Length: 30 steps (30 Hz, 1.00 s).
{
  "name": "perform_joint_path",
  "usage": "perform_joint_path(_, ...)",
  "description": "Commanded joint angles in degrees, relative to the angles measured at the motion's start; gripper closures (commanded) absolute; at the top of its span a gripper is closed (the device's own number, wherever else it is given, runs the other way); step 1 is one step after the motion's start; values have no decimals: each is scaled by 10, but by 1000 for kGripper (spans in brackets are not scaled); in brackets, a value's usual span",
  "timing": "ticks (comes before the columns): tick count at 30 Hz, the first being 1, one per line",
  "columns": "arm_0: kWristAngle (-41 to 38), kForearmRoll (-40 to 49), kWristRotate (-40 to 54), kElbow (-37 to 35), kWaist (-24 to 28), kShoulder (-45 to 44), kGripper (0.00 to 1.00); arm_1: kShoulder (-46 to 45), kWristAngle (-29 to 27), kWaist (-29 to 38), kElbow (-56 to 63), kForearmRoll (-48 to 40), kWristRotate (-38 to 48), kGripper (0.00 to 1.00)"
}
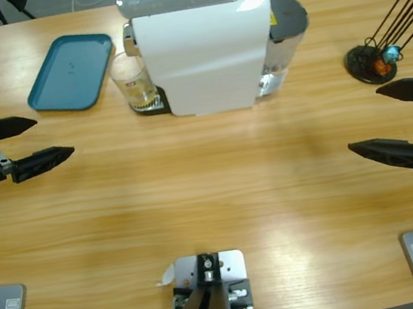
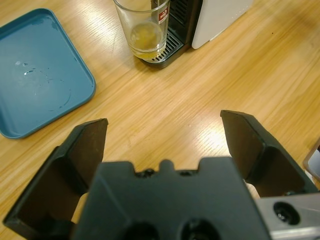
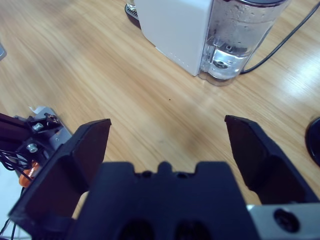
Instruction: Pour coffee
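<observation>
Sitting in the bottom of the clear glass (image 1: 134, 82) on the coffee machine (image 1: 203, 44) drip tray, the coffee (image 2: 146, 36) is well ahead of the left gripper (image 1: 50, 137). Bare wooden table (image 1: 212, 199) lies between them, teal tray (image 1: 71, 72) just beside. Both left and right gripper (image 1: 366, 121) jaws are spread wide, holding nothing.

Long wooden table (image 1: 219, 191) carries a teal tray (image 1: 71, 72) far left, a white coffee machine (image 1: 204, 48) far centre, and a black capsule stand (image 1: 371, 63) far right.
</observation>
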Motion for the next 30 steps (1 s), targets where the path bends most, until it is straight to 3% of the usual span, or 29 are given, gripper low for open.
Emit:
perform_joint_path(1, -13, -8, -7, 20, -4, 11, 0, 4, 5, 7, 23, -5, 6, 0)
perform_joint_path(30, -25, -14, -6, 20, -3, 21, 0, 7, 6, 7, 23, -5, 7, 0)
